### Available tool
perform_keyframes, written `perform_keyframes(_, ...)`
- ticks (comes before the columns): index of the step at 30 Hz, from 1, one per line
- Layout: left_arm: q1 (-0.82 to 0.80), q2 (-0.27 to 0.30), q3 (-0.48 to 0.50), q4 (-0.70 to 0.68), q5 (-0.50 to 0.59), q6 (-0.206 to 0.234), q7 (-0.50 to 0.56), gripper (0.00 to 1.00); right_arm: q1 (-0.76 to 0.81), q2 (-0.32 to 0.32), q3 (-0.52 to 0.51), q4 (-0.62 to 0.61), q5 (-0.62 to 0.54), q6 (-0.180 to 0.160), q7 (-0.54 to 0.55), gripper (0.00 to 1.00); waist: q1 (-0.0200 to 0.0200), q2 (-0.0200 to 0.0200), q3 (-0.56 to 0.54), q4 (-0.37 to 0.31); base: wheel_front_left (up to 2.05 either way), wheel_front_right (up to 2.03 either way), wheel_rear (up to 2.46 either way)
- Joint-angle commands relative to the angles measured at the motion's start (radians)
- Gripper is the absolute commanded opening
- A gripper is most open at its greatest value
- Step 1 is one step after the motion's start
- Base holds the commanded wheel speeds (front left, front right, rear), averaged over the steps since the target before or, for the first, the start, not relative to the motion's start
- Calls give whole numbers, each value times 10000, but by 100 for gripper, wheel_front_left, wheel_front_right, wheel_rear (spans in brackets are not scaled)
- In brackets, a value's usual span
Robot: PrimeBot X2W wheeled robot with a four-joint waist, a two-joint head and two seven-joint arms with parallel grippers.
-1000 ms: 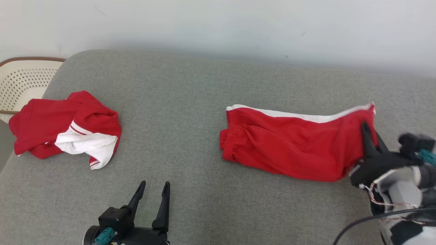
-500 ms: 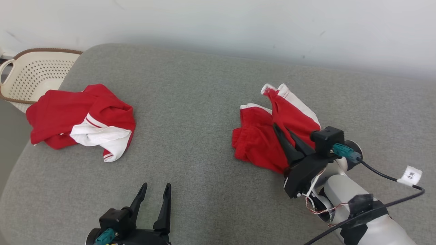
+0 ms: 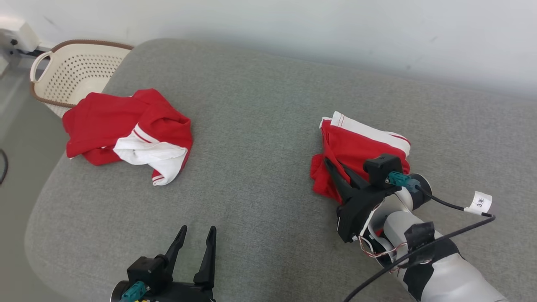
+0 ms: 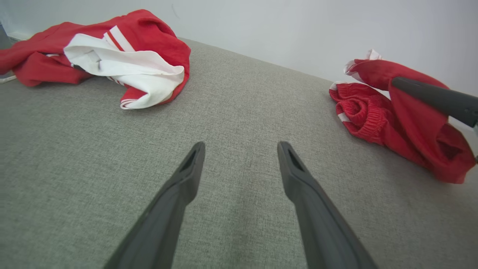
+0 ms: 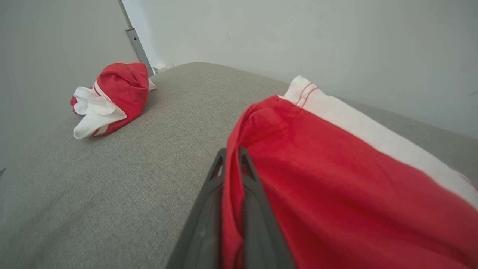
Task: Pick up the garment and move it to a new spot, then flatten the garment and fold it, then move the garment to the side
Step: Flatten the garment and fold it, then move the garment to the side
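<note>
A grey fabric cushion is being backed by a white wall and lit softly; a cream perforated basket is being kept at its far-left corner.

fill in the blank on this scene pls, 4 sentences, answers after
1. The right gripper has its jaws ____ on the red shorts.
2. The left gripper holds nothing, its jaws ____.
3. The cream basket stands past the far ____ corner of the grey cushion.
4. The crumpled garment near the basket is red and ____.

Missing words: shut; open; left; white
</note>
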Motion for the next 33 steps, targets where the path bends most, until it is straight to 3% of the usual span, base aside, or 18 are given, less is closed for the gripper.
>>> perform_keyframes(1, -55, 25, -10, -19, -81, -33, -12, 100, -122, 49, 11, 48, 24, -13, -4, 0, 0, -1, 86, 136, 0, 0, 0)
perform_keyframes(3, -55, 25, -15, -18, -92, -20, -12, 100, -143, 150, -21, 205, 141, -13, -4, 4, 0, -1, 112, 193, 0, 0, 0)
perform_keyframes(4, -43, 25, -26, -30, -95, -4, -12, 100, -178, 199, -108, 221, 218, -13, -4, 18, 0, -1, 122, 202, 0, 0, 0)
perform_keyframes(5, -29, 24, -22, -42, -87, 16, -12, 100, -225, 229, -210, 187, 260, -13, -5, 49, 0, -1, 133, 202, 0, 0, 0)
perform_keyframes(6, -15, 25, -12, -47, -77, 40, -12, 100, -232, 277, -322, 112, 325, -13, -4, 100, 0, -1, 144, 192, 0, 0, 0)
perform_keyframes(15, 86, 25, 183, -74, 32, 89, -12, 100, 677, -133, -2099, -1478, 375, -13, -3, 100, 0, -1, 35, -256, 0, 0, 0)
perform_keyframes(22, 106, 27, 261, -218, 226, 154, -12, 100, 1875, -592, -3522, -1677, 191, -13, -3, 100, 0, -1, -27, -604, 0, 0, 0)
perform_keyframes(33, -30, 27, 97, -228, 357, 116, -12, 100, 2354, -498, -3814, -1038, 821, -13, -3, 100, 0, -1, 250, -353, 0, 0, 0)
